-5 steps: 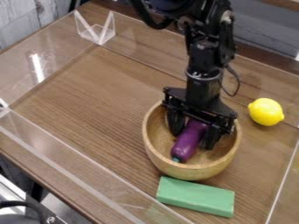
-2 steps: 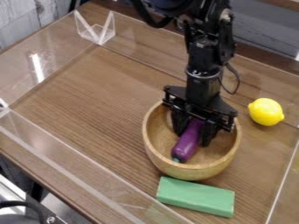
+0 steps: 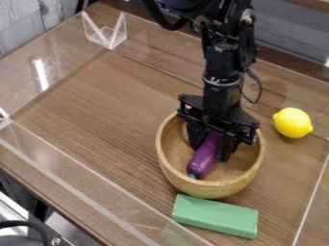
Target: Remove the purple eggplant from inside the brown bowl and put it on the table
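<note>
The purple eggplant [image 3: 203, 159] lies inside the brown bowl [image 3: 172, 159], its upper end up between the fingers. My gripper [image 3: 213, 142] points straight down into the bowl, shut on the eggplant's upper end. The bowl rests on the wood-grain table [image 3: 115, 106] at the front right. The stem end of the eggplant is visible at its lower end.
A yellow lemon [image 3: 293, 122] sits right of the bowl. A flat green sponge block [image 3: 216, 214] lies just in front of the bowl. Low clear acrylic walls [image 3: 52, 163] border the table, with a clear stand [image 3: 106, 31] at the back left.
The fingers have closed inward onto the eggplant's upper end. The arm has stayed in place over the bowl.
</note>
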`<state>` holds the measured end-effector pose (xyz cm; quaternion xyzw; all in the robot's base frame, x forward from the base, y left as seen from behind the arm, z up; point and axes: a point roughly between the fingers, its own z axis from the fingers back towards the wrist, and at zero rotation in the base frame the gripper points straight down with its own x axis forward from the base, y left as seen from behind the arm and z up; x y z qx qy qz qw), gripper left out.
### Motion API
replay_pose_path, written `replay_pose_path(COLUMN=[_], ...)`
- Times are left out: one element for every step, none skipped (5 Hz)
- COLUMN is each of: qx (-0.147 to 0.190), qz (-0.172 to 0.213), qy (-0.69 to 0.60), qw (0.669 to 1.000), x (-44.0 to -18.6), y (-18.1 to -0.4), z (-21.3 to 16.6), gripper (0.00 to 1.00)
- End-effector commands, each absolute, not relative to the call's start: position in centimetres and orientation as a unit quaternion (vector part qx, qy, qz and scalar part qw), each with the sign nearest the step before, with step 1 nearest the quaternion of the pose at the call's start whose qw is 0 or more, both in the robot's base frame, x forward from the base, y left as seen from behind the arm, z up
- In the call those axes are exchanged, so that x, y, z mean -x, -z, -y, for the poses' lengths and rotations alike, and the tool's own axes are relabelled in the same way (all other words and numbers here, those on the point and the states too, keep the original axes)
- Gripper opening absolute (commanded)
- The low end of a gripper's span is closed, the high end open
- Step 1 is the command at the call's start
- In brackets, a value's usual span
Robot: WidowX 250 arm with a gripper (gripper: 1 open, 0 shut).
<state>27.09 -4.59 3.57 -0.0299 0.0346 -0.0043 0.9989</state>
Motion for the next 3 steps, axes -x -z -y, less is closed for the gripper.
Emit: replay_pose_path(qx=[0.037, 0.038, 0.039], qz=[0.001, 0.000, -0.001], qy=[-0.002, -0.004, -0.007], qw=[0.999, 0.999, 0.999], x=[-28.02, -27.92, -27.83], y=[-5.74, -5.94, -6.13], z=[4.34, 4.16, 3.98], gripper=[0.00, 0.00, 0.00])
